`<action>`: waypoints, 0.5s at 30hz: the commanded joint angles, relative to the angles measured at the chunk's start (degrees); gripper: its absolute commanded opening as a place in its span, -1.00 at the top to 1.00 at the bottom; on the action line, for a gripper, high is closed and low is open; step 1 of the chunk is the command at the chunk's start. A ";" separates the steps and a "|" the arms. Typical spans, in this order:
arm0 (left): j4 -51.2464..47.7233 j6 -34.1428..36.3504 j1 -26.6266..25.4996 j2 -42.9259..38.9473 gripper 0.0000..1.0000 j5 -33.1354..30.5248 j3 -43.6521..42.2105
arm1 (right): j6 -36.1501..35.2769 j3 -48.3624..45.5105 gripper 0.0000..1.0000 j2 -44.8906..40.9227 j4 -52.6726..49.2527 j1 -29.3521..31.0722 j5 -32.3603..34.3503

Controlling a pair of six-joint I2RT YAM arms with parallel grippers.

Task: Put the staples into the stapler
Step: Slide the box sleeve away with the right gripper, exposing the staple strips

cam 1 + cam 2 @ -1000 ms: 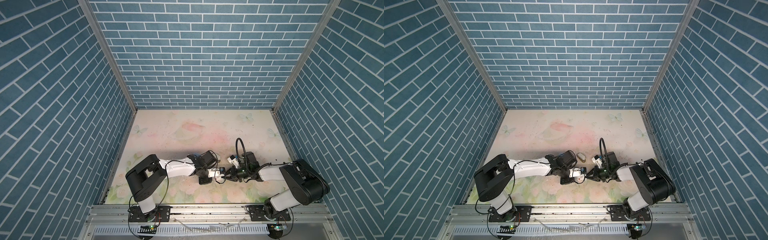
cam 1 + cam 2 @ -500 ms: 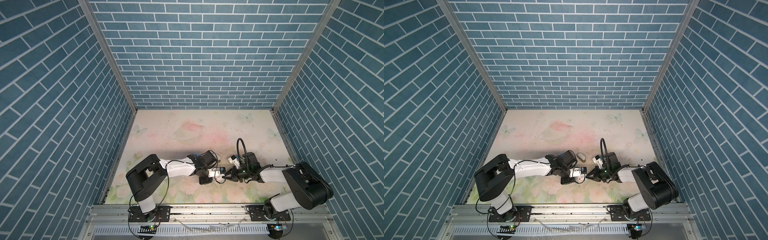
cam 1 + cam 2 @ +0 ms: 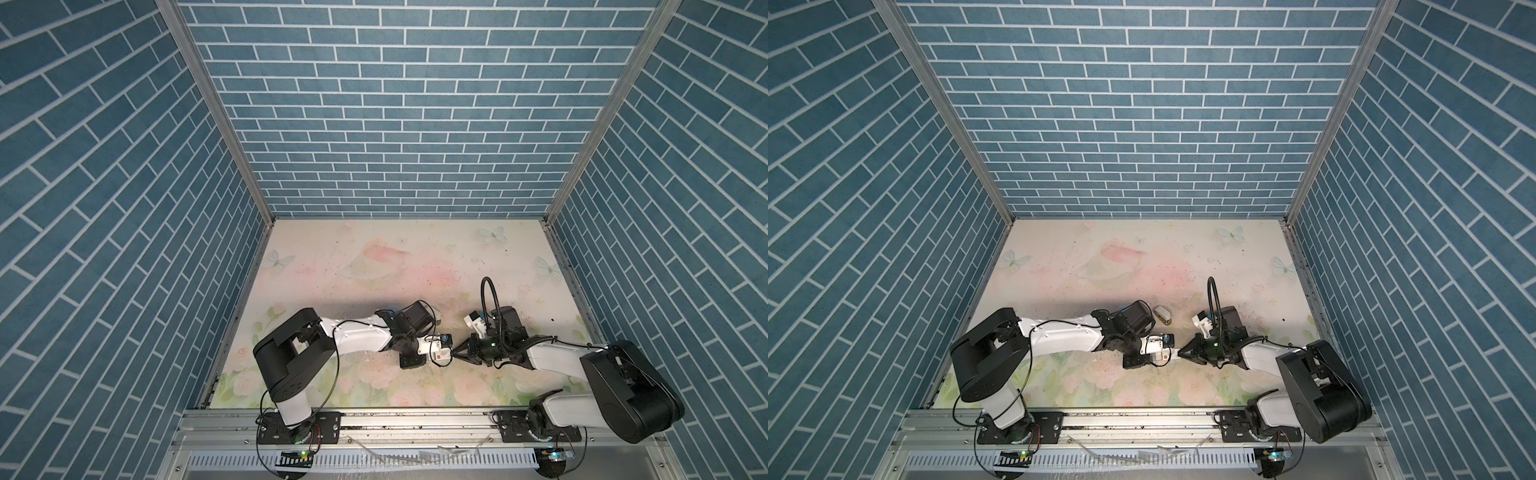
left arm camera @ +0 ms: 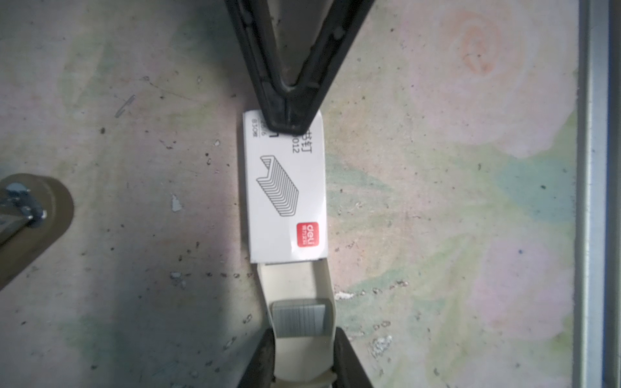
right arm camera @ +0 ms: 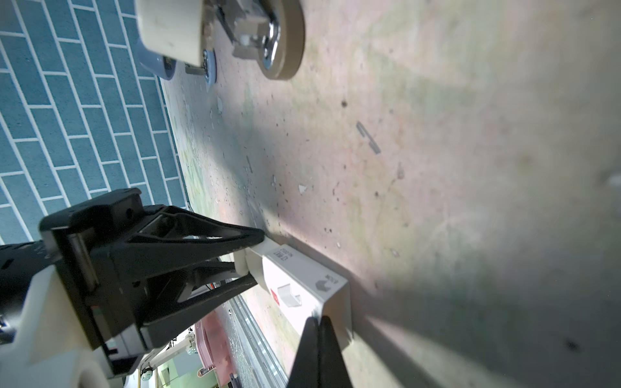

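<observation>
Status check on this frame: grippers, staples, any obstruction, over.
Left gripper shut on cream tray, right gripper shut on white sleeve. Staples exposed in tray, not loaded. Stapler apart, nothing blocking.

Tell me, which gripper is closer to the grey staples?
Left. The left gripper grips the tray right beside the staples; the right gripper, shut, sits at the box's far end.
</observation>
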 commanded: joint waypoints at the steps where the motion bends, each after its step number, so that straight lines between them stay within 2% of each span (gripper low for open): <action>1: -3.63 0.14 0.72 1.88 0.49 -0.72 -0.45 | -1.88 -0.55 0.95 -0.83 -4.84 -0.61 4.46; 10: -3.48 0.39 0.94 1.61 0.49 -0.38 -0.55 | -1.66 -0.30 0.93 -4.29 -9.04 -1.31 7.17; 15: -3.73 0.52 1.01 1.91 0.49 -0.42 -0.36 | -3.41 0.42 0.90 -8.37 -15.44 -2.33 8.98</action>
